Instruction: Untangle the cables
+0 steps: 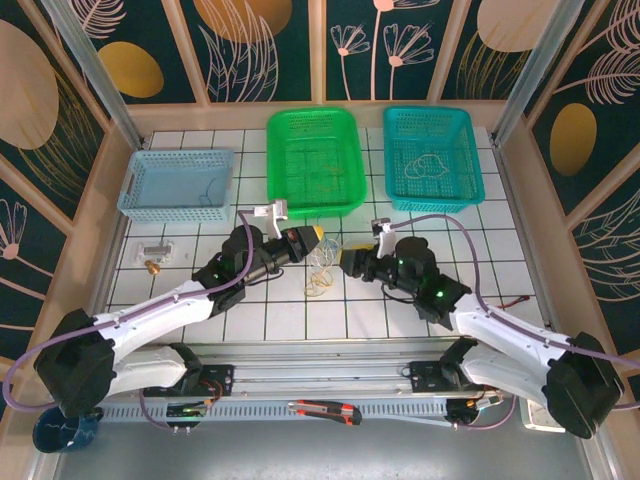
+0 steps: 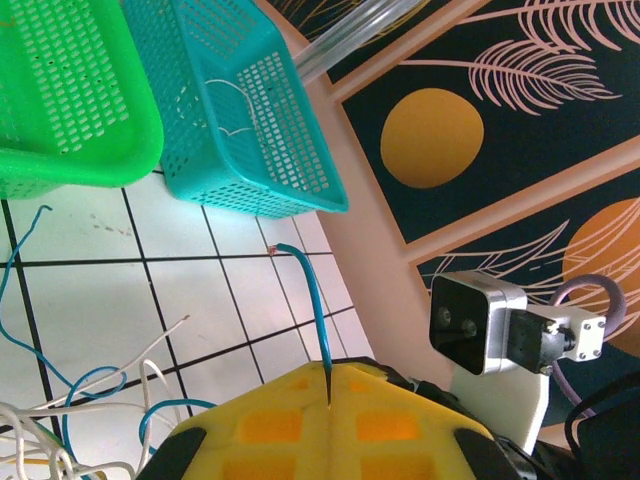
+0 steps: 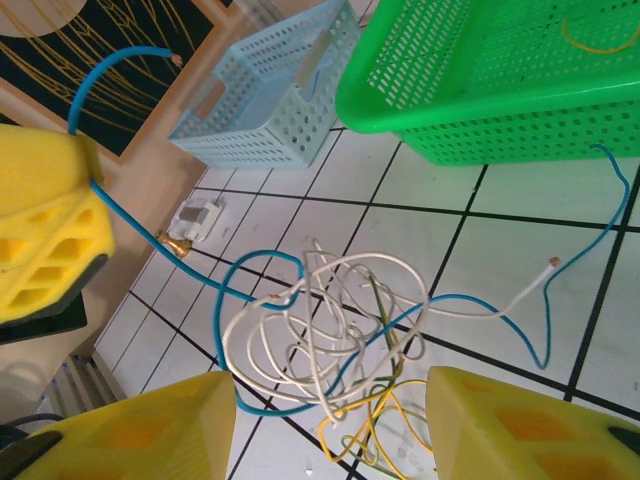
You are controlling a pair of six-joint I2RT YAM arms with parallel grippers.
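Note:
The cables [image 1: 322, 275] lie in a loose tangle of whitish, blue and yellowish-green loops on the tiled table between my two grippers. My left gripper [image 1: 311, 236] sits just left of the tangle, and its yellow jaws [image 2: 330, 372] are shut on a blue cable [image 2: 312, 300] whose free end curls out beyond the tips. That blue cable [image 3: 190, 262] runs from the left gripper [image 3: 50, 230] down into the tangle [image 3: 340, 330]. My right gripper [image 3: 330, 390] hangs open over the tangle with one yellow finger on each side and nothing gripped.
Three baskets stand along the back: light blue [image 1: 180, 153], green [image 1: 275, 165] and teal [image 1: 475, 160]; a whitish cable lies in the teal one. A small white connector [image 1: 152, 250] and a brass piece [image 1: 151, 266] lie at the left.

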